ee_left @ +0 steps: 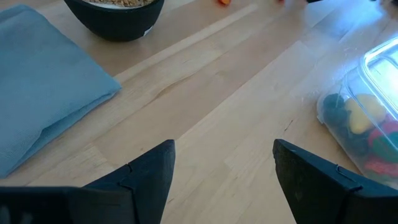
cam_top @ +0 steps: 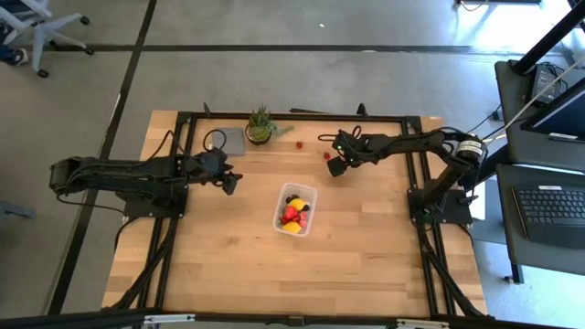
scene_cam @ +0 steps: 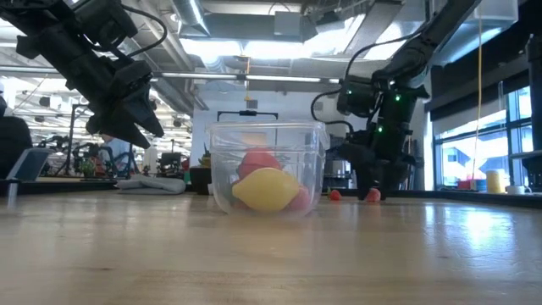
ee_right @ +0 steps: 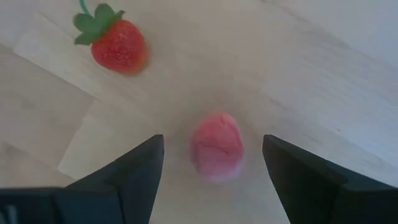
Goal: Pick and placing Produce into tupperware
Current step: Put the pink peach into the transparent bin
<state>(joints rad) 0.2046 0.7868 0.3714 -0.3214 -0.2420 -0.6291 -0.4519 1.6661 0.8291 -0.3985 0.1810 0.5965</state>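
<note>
Right wrist view: your right tool [ee_right: 214, 165] hangs spread over a pink fruit piece [ee_right: 216, 146].
Table [cam_top: 366, 265] first: the tupperware [cam_top: 296, 208] sits mid-table, part-filled; the left tool [ee_left: 224, 165] waits released. Next, I judge, lower, clench, then carry it there; a strawberry [ee_right: 118, 46] remains.

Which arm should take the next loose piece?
Right. The right gripper is open with a pink piece between its fingers. The left gripper hangs open near the tub, no loose produce under it.
</note>
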